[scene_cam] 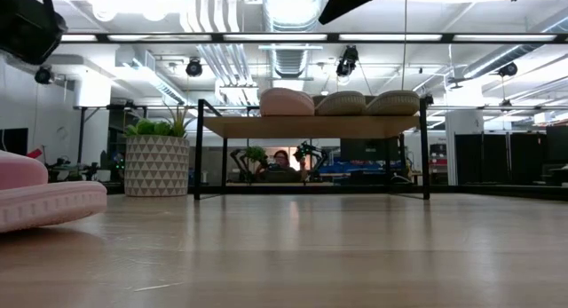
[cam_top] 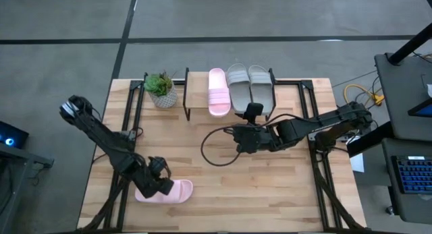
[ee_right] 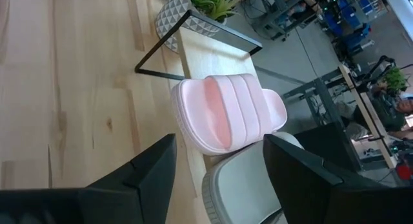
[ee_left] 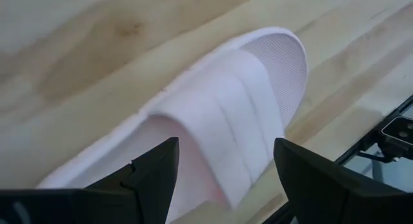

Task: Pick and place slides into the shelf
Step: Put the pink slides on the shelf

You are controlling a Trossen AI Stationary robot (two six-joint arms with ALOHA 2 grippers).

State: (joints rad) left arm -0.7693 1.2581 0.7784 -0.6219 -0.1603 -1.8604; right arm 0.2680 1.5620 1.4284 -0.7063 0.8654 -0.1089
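Note:
One pale pink slide (cam_top: 177, 191) lies flat on its sole at the table's near left, also seen in the low view (scene_cam: 44, 201). My left gripper (cam_top: 160, 183) hangs open just above it, a finger on either side of the wide strap (ee_left: 226, 114), touching nothing that I can see. The shelf (cam_top: 198, 92) at the far edge carries another pink slide (cam_top: 218, 91) and two grey-beige slides (cam_top: 248, 85) on its plank top. My right gripper (cam_top: 237, 138) hovers open at mid table, pointing at the shelf; the shelved pink slide (ee_right: 226, 114) shows past its fingers.
A potted plant (cam_top: 160, 89) in a patterned white pot stands just left of the shelf. A black cable (cam_top: 212, 153) on my right arm loops in the air beside its gripper. Black frame rails (cam_top: 317, 160) run along both sides of the table. Bare wood lies between the two arms.

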